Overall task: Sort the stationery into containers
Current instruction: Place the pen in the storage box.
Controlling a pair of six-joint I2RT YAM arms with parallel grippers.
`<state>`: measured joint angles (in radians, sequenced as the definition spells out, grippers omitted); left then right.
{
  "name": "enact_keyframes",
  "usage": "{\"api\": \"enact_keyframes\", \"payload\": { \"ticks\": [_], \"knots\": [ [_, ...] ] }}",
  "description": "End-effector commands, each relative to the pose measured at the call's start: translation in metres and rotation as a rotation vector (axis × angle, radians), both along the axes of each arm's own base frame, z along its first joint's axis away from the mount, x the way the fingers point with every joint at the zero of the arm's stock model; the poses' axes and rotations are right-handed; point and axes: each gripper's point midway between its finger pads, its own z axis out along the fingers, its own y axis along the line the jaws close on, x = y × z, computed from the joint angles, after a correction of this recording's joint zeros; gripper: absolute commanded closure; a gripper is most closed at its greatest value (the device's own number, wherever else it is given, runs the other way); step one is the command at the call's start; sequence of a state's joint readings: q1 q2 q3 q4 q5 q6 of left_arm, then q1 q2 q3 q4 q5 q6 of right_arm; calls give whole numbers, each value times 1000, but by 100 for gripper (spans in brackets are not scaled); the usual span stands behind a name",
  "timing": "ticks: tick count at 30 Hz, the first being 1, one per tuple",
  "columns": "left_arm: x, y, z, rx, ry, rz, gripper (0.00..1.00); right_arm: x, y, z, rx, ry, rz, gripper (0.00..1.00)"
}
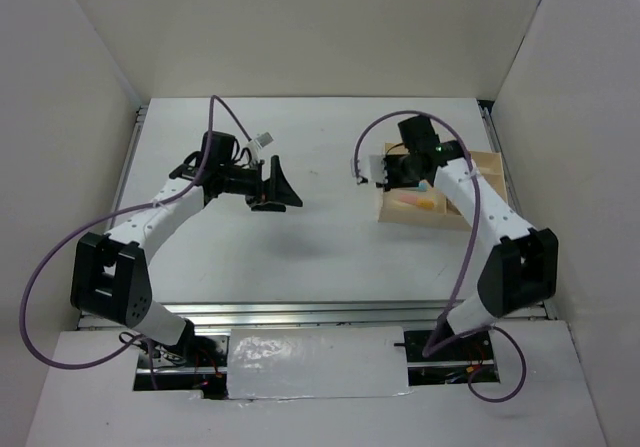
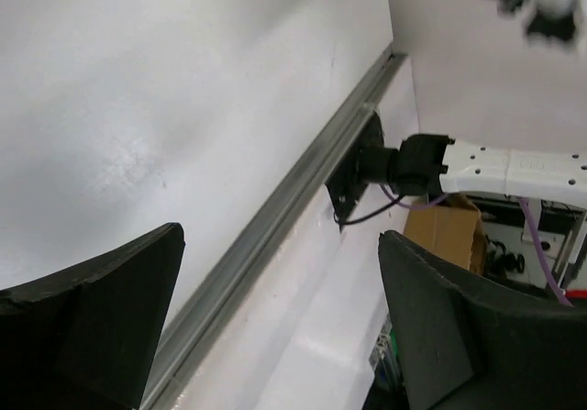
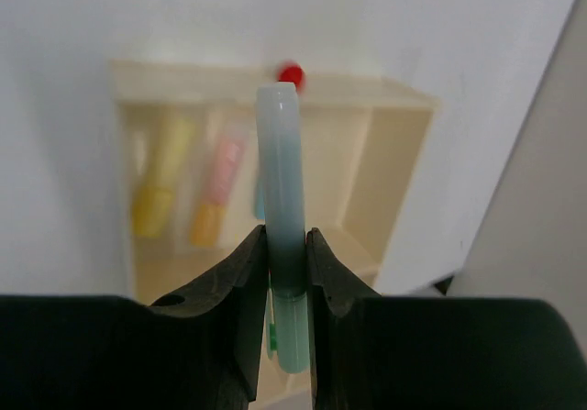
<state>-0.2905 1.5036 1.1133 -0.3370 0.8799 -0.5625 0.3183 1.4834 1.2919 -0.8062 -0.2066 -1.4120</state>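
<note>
One stick is off the table: the right gripper point(image 3: 287, 245) is clamped on a pale blue-green stick point(image 3: 280, 171) above the wooden tray point(image 3: 394, 107).
The tray sits at 3 o'clock on the table point(image 1: 320, 257). A yellow stick point(image 3: 160, 181) and a pink stick point(image 3: 218, 190) lie in one compartment, at 5 o'clock of the held stick. The left gripper point(image 1: 280, 189) is spread wide and empty, at 10 o'clock.

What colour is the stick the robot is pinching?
The stick is pale blue-green; right wrist view shows it best.
</note>
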Motion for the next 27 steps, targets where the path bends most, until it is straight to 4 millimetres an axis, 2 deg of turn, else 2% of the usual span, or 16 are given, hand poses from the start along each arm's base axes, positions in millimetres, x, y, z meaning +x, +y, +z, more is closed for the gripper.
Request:
{"api": "enact_keyframes", "payload": {
  "ticks": [1,2,4,5,7,9,11,16,18,21,27],
  "knots": [
    [12,-2,18,-21,-48,6,1,49,-51,12,-107,-51,-129,100],
    [12,-2,16,-13,-46,8,1,64,-70,22,-117,-80,-179,100],
    [5,-5,11,-6,-33,-6,1,82,-88,11,-157,-66,-233,100],
    [6,-4,7,5,-29,5,1,92,-99,16,-165,-80,-263,100],
    [4,-5,2,14,-19,4,1,99,-114,7,-228,-64,-304,100],
    [7,-4,0,26,-12,14,1,107,-122,-10,-266,-24,-317,100],
    [9,-4,1,31,-17,17,1,112,-124,-23,-282,13,-320,100],
    [21,2,-3,71,-6,60,1,129,-112,-38,-283,18,-303,100],
    [27,4,-4,76,-8,75,1,132,-108,-51,-297,48,-302,100],
    [33,8,-3,73,-4,87,1,139,-114,-62,-369,46,-309,100],
    [39,12,-8,75,19,98,1,149,-116,-70,-441,46,-288,99]
  ]
}}
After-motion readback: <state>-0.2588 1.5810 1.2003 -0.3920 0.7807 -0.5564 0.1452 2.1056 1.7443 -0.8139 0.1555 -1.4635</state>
